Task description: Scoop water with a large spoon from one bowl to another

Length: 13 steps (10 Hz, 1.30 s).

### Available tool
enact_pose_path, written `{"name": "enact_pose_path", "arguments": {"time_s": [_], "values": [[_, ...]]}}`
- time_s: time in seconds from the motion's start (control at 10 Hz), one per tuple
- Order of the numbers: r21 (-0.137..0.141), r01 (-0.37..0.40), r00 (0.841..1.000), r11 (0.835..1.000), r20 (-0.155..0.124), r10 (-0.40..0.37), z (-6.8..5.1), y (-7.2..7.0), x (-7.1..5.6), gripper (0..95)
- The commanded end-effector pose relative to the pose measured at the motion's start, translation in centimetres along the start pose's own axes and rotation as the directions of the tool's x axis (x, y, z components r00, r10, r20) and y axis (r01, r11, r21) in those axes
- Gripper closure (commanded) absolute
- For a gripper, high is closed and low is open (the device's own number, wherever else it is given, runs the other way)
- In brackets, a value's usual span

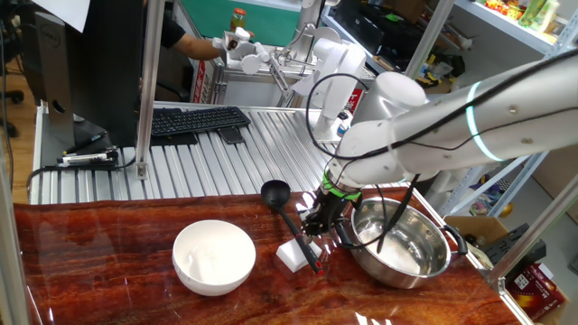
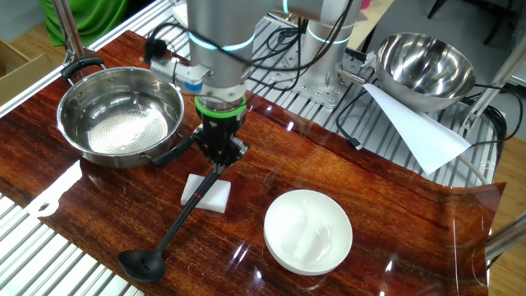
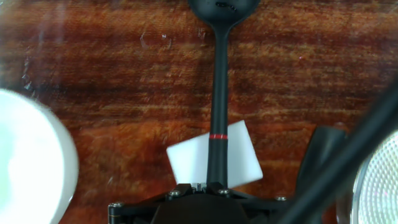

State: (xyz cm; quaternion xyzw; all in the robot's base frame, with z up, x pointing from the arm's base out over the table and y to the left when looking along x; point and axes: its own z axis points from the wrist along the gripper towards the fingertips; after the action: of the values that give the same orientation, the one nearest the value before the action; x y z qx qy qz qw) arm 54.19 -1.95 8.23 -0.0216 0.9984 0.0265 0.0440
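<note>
The large spoon [image 2: 141,263], a black ladle, lies with its cup on the wood table. Its thin handle [image 3: 217,93] slopes up over a white block [image 2: 207,194], with a red mark just ahead of the hand. My gripper [image 2: 218,158] is shut above the handle's end, beside the steel bowl [image 2: 156,94] with black side handles. In the hand view the gripper [image 3: 208,185] sits at the bottom edge and the cup [image 3: 224,9] at the top. The white bowl [image 2: 308,232] stands apart on the block's other side. I can make out no water in either bowl.
A second steel bowl [image 2: 426,62] and a white paper sheet [image 2: 415,123] sit on the ridged metal surface beside the arm's base. A keyboard [image 1: 194,120] lies at the back. The spoon's cup lies close to the table's edge [image 2: 99,271].
</note>
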Motion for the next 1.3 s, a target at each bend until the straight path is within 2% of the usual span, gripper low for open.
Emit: {"name": "enact_pose_path", "arguments": {"time_s": [0.1,0.3,0.6,1.0,1.3], "values": [[-0.002,-0.001,1.0,1.0,-0.009,0.001,-0.2,-0.1,0.0,95.0],[-0.004,0.004,1.0,1.0,-0.007,-0.004,0.4,-0.4,-0.9,95.0],[-0.002,0.008,1.0,1.0,-0.014,-0.008,0.5,-0.8,-1.8,95.0],[-0.005,0.013,1.0,1.0,-0.008,-0.013,2.1,-1.4,-2.9,95.0],[-0.005,0.003,1.0,1.0,-0.018,-0.003,1.9,-1.6,-3.2,95.0]]}}
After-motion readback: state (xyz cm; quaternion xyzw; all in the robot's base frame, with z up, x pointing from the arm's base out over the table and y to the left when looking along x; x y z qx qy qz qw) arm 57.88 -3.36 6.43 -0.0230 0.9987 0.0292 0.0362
